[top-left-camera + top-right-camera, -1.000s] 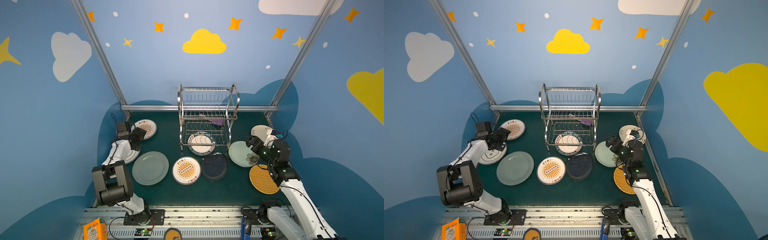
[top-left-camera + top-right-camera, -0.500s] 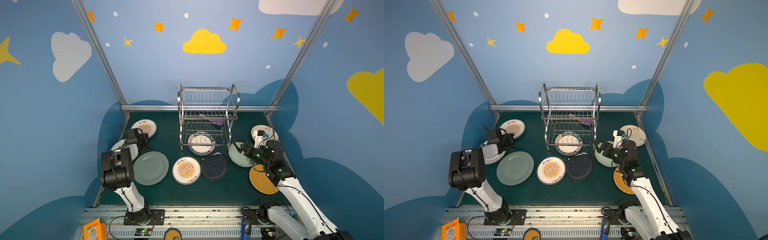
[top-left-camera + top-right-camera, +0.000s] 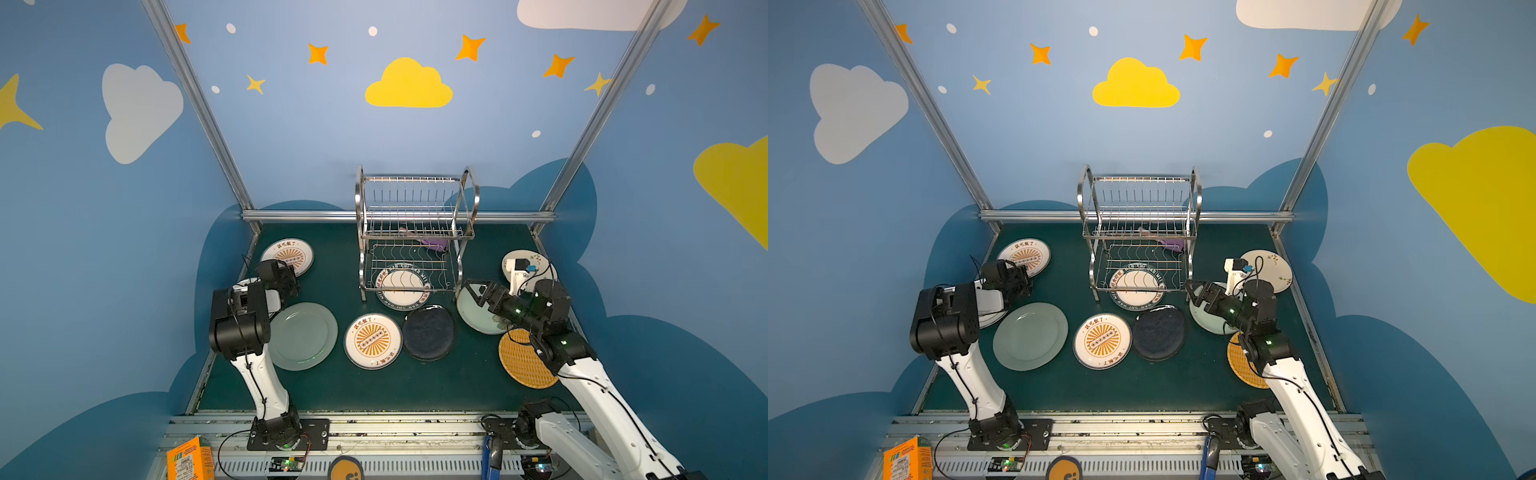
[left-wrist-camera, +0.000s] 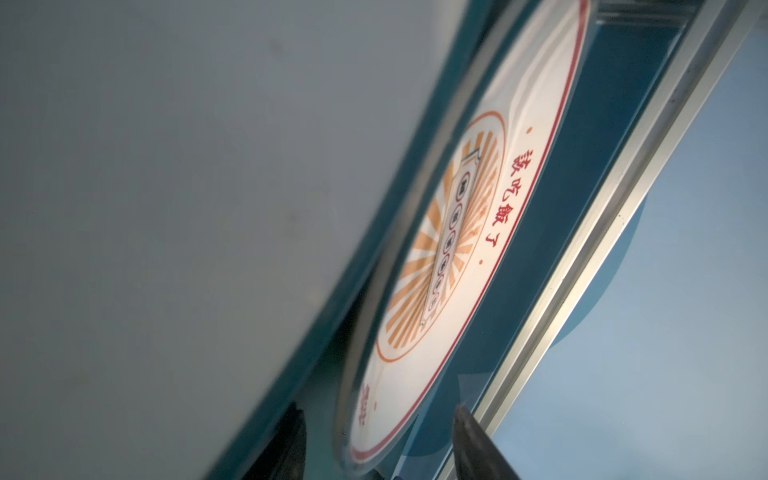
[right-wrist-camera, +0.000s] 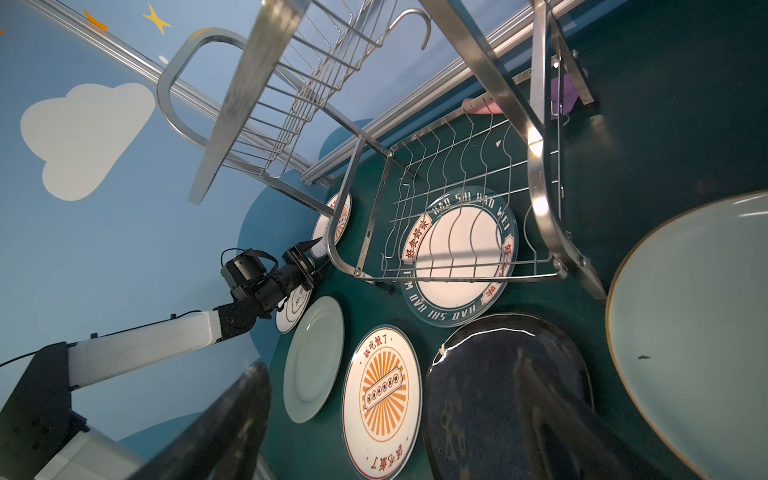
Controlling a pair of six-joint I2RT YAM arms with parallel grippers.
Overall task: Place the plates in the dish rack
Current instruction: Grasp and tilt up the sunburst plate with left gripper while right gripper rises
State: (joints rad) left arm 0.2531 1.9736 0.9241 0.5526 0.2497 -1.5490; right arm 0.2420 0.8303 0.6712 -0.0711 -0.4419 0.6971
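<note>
The left gripper [image 4: 378, 446] has its two dark fingers parted, one on each side of the rim of a white plate with an orange sunburst [image 4: 457, 249]. A sliver of gap shows on both sides, so the rim is not yet clamped. That plate lies flat on the green table [image 3: 374, 390] and stretches away from the fingertips toward the back rail. Just behind this gripper, under its wrist, lies a white plate with a dark emblem [image 5: 291, 316]. Nearer the front, to the right, is a pale green plate [image 3: 301, 334].

The right gripper [image 3: 473, 291] has its jaws spread wide with nothing between them. It is above the edge of a second pale plate [image 3: 478, 322]. Directly ahead of its fingertips stands the dish rack [image 3: 415, 224], a two-tier steel wire frame. A plate with a black-lettered rim [image 3: 401, 286] lies flat beneath the rack's lower tier. Beside the gripper lie a dark navy plate [image 3: 428, 332] and another sunburst plate [image 3: 372, 340]. Back along its arm lies a woven tan plate [image 3: 521, 361], and a cream floral plate [image 3: 540, 259] lies by its wrist.
</note>
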